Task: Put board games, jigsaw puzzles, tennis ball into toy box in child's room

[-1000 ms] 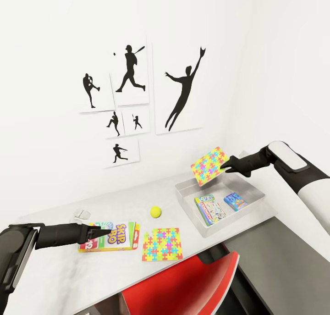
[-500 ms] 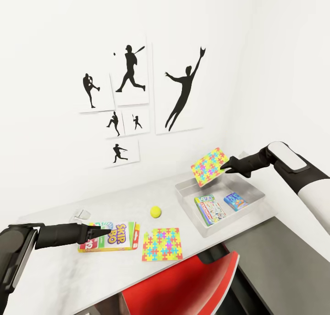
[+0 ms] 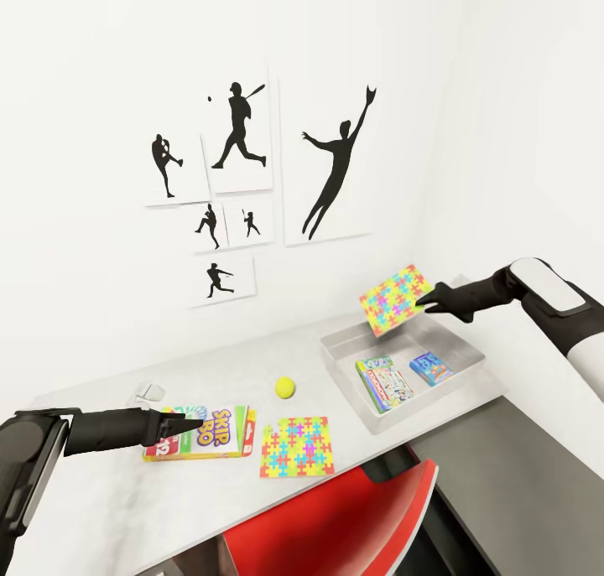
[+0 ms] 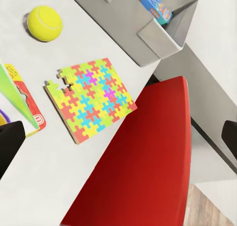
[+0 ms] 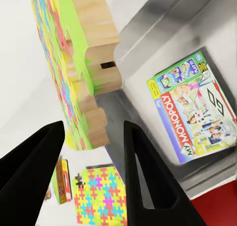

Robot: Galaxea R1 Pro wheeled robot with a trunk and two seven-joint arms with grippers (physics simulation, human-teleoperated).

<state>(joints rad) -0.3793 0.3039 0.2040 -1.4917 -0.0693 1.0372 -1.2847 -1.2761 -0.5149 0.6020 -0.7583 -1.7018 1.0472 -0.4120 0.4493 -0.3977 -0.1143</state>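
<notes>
My right gripper (image 3: 432, 299) is shut on a jigsaw puzzle (image 3: 396, 299) and holds it tilted in the air above the toy box (image 3: 335, 341). A green board game (image 3: 384, 383) and a smaller blue one (image 3: 431, 367) lie inside the box. On the table (image 3: 210, 366) are the tennis ball (image 3: 285, 386), a second jigsaw puzzle (image 3: 297, 447) at the front edge, and the SKIP-BO board game (image 3: 220, 432). My left gripper (image 3: 191, 426) hangs open just over the SKIP-BO box's left part. The bed is out of view.
A red chair (image 3: 335, 526) stands tucked under the table's front edge, right below the flat puzzle. The lower dark-grey table section (image 3: 503, 467) runs to the right. A small grey object (image 3: 151, 390) lies behind the SKIP-BO box. The wall with posters is close behind.
My right gripper has carried the held puzzle a little to the right, further over the toy box. The left arm and the things on the table have stayed put.
</notes>
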